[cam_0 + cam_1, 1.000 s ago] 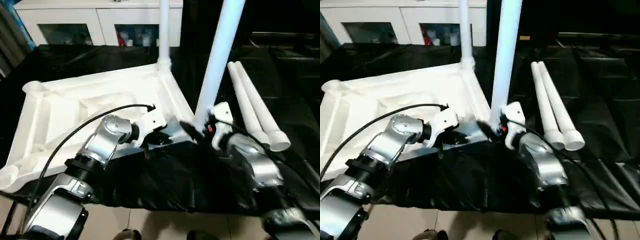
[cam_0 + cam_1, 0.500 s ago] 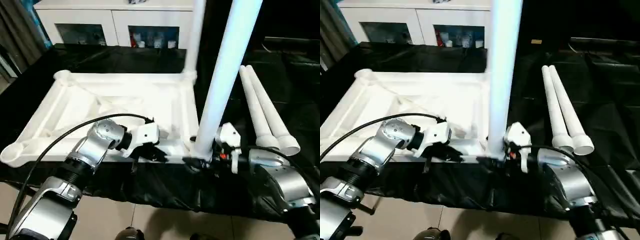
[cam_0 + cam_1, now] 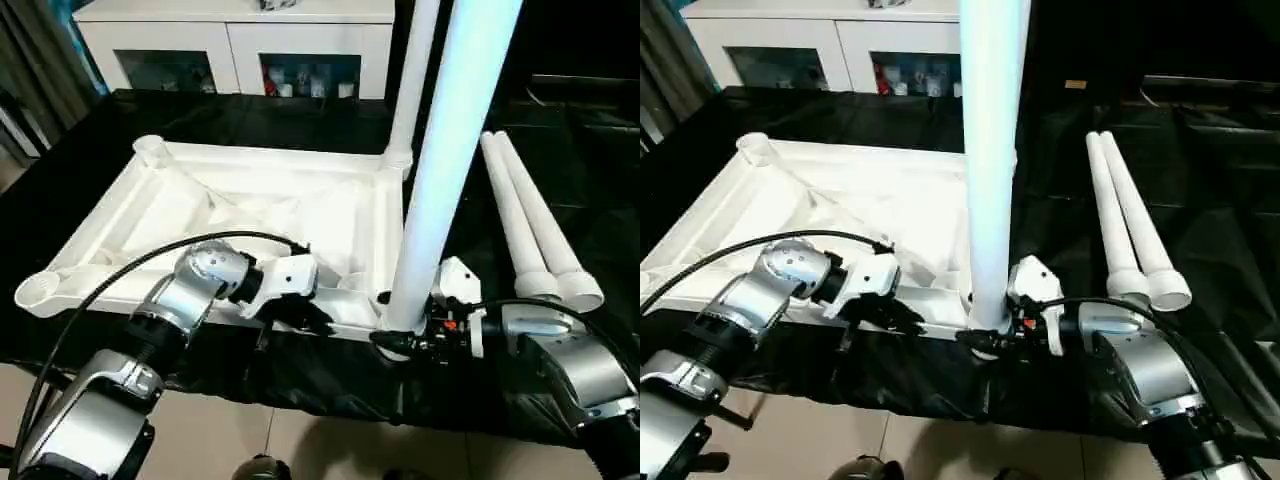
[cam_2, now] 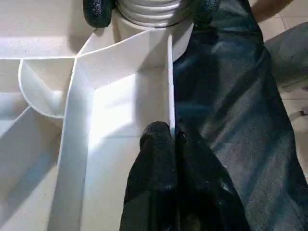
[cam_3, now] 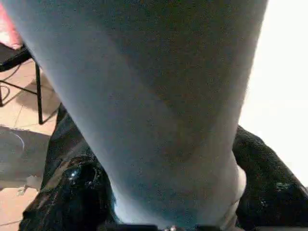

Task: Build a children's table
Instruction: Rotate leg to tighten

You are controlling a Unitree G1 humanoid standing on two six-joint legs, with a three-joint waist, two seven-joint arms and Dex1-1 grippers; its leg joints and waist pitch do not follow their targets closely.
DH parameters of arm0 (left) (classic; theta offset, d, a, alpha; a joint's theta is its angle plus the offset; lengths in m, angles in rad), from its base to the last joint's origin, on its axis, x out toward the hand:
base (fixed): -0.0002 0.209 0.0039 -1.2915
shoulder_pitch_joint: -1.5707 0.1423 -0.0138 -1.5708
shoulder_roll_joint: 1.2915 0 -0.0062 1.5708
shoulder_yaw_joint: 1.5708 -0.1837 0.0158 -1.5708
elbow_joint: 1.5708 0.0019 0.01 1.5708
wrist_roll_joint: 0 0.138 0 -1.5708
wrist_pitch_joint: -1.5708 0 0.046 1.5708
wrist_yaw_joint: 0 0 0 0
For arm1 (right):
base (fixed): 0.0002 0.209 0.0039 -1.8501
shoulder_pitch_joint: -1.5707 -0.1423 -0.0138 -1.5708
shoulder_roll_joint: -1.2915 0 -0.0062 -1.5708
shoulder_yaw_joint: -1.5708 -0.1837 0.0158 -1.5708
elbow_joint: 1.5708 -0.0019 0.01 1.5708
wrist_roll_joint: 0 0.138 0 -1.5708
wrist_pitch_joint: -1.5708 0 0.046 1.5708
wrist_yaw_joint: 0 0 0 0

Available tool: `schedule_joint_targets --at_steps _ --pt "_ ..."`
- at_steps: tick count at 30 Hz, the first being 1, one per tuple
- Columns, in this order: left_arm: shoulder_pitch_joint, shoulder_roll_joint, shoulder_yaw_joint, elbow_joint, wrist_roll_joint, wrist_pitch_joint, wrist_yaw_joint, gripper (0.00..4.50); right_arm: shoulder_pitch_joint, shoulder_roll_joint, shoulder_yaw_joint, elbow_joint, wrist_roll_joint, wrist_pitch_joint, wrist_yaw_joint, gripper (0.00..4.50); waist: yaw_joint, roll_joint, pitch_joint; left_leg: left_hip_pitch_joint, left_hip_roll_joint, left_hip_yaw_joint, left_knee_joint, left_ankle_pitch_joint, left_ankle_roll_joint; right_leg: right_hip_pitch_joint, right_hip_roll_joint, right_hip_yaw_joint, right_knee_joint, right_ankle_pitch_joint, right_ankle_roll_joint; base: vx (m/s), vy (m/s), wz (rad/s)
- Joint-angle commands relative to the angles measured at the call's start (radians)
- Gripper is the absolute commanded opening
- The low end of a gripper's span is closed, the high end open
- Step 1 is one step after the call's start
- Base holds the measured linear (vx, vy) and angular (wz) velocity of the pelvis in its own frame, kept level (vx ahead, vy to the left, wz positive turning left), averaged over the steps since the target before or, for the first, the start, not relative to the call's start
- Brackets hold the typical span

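The white table top [image 3: 260, 155] lies upside down on black cloth, ribbed underside up. One white leg [image 3: 415, 70] stands in its far right corner socket. My right gripper [image 3: 395, 338] is shut on the base of a second leg [image 3: 450, 150], which stands almost upright at the near right corner. In the right wrist view that leg [image 5: 159, 96] sits between my black fingers [image 5: 79, 190]. My left gripper [image 3: 310, 310] is shut on the top's thin near rim [image 4: 169, 86], a little left of that corner. Two loose legs [image 3: 530, 225] lie side by side to the right.
A white cabinet [image 3: 230, 50] with glass doors stands behind the black-covered work surface [image 3: 300, 120]. Tiled floor [image 3: 250, 440] lies past the surface's near edge. My left arm's black cable [image 3: 130, 275] arcs over the near rim.
The whole view has shifted. The leg in my right gripper has gone from leaning to nearly upright at the near right corner. My left gripper has kept its hold on the rim.
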Motion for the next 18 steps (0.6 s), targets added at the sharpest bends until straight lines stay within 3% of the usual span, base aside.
schedule_joint_targets --at_steps 1,7,13,18 --pt "-0.018 -0.007 -0.021 0.008 0.008 -0.011 -0.005 0.00 0.013 0.007 0.021 -0.012 0.019 0.013 0.010 2.86 -0.002 -0.008 -0.073 0.018 0.057 -0.021 -0.067 -0.226 0.071 0.054 -0.075 0.045 -0.063 -0.219 -0.249 0.000 0.000 0.00" --pt "-0.024 -0.033 0.012 0.034 0.000 -0.001 0.059 0.00 0.030 0.079 -0.033 0.053 0.043 -0.021 -0.065 2.85 -0.004 -0.006 -0.071 0.018 0.055 -0.022 -0.070 -0.259 0.055 0.051 -0.077 0.043 -0.072 -0.297 -0.228 0.000 0.000 0.00" --pt "-0.023 -0.045 0.031 0.041 -0.006 0.012 0.089 0.00 0.048 0.136 -0.052 0.103 0.017 -0.056 -0.153 2.85 -0.012 -0.004 -0.068 0.022 0.054 -0.024 -0.075 -0.291 0.042 0.045 -0.076 0.043 -0.081 -0.360 -0.200 0.000 0.000 0.00" --pt "-0.035 -0.090 0.061 0.055 -0.004 0.066 0.200 0.00 -0.027 0.254 -0.108 0.265 -0.048 -0.119 -0.411 2.84 -0.032 -0.005 -0.065 0.018 0.050 -0.030 -0.082 -0.321 0.014 0.047 -0.076 0.039 -0.080 -0.384 -0.198 0.000 0.000 0.00"
